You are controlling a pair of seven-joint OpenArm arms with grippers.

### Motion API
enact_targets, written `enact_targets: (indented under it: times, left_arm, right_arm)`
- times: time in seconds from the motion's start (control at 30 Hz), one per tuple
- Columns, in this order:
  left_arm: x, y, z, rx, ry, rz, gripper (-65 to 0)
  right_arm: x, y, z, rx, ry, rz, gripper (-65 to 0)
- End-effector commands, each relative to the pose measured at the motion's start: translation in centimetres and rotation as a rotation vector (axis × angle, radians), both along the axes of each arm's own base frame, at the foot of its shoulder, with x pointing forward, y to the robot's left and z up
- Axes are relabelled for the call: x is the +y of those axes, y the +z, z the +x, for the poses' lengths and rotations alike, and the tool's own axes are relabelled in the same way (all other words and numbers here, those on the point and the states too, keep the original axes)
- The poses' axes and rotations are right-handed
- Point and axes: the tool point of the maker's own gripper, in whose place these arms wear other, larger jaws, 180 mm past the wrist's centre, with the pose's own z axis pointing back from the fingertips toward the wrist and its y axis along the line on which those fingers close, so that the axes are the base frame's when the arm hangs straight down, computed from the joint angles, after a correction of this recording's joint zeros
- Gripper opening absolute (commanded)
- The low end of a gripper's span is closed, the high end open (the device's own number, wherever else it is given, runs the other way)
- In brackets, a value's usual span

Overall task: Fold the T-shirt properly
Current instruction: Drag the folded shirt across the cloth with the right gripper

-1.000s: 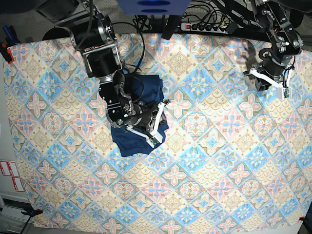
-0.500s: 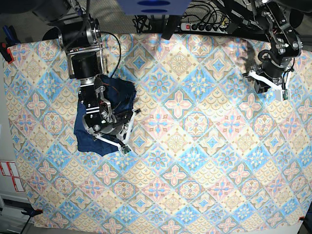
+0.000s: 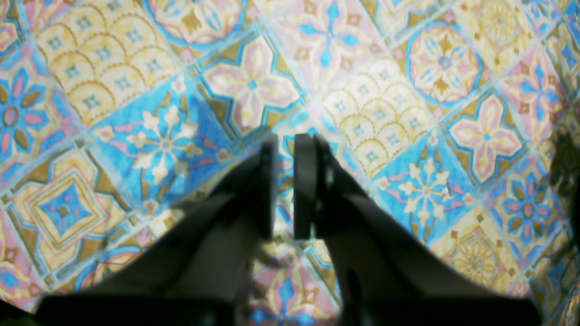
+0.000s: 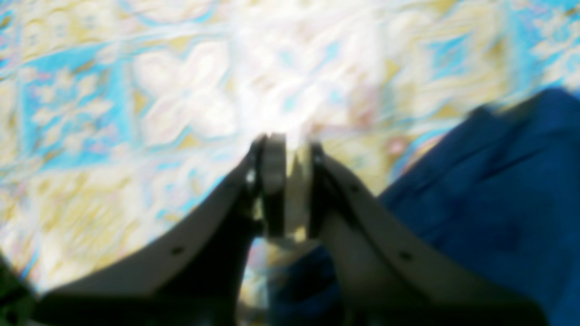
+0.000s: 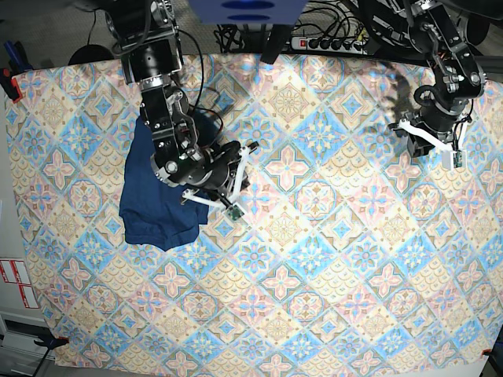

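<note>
The dark navy T-shirt [image 5: 153, 192] lies as a folded bundle on the left of the tablecloth [image 5: 314, 259]. My right gripper [image 5: 236, 184] is just off the shirt's right edge, over the cloth. In the right wrist view the right gripper [image 4: 285, 140] is shut with nothing between the fingers, and the shirt [image 4: 494, 190] fills the lower right, blurred. My left gripper [image 5: 431, 140] hangs at the far right, far from the shirt. In the left wrist view the left gripper [image 3: 284, 140] is shut and empty above the bare patterned cloth [image 3: 136, 90].
The pastel tile-patterned tablecloth covers the whole table. A power strip and cables [image 5: 326, 41] lie beyond the far edge. A red clamp [image 5: 9, 80] sits at the left edge and another red clamp [image 5: 49, 342] at the front left corner.
The right arm dragged the shirt left, let it go and swung back right off it. The shirt now lies flatter at the left. The left arm barely moved.
</note>
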Motion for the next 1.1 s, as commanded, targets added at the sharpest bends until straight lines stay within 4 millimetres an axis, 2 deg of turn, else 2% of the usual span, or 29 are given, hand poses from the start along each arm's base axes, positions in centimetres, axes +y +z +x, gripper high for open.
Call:
enact_targets:
  times: [0.0, 0.1, 0.23, 0.47, 0.53, 0.67, 0.87, 1.07]
  left_arm:
    - [0.2, 1.1, 0.6, -0.043, -0.004, 0.012, -59.2]
    - [0.2, 1.1, 0.7, -0.042, -0.005, 0.011, -59.2]
    - [-0.1, 1.0, 0.7, -0.04, -0.013, 0.009, -59.2]
    - [-0.1, 1.0, 0.8, -0.041, -0.013, 0.009, -59.2]
    - [-0.1, 1.0, 0.8, -0.041, -0.013, 0.009, -59.2]
    - [-0.1, 1.0, 0.8, -0.041, -0.013, 0.009, -59.2]
    - [-0.1, 1.0, 0.8, -0.041, -0.013, 0.009, -59.2]
    - [-0.1, 1.0, 0.8, -0.041, -0.013, 0.009, -59.2]
  right_arm:
    - [0.3, 0.9, 0.6, -0.027, -0.003, 0.026, -58.5]
    - [0.5, 0.2, -0.2, -0.003, -0.004, 0.036, -58.6]
    - [0.2, -1.8, -1.6, 0.06, -0.011, 0.029, -58.6]
    - [0.0, -4.5, -2.8, 0.123, -0.027, 0.039, -58.6]
    - [-1.3, -5.4, -3.2, 0.142, -0.033, 0.01, -58.6]
    - [-3.6, -5.9, -2.9, 0.148, -0.078, -0.011, -58.6]
    - [-8.3, -5.9, -1.7, 0.14, -0.188, -0.037, -58.6]
    - [-11.6, -5.5, -0.9, 0.117, -0.204, -0.097, -58.6]
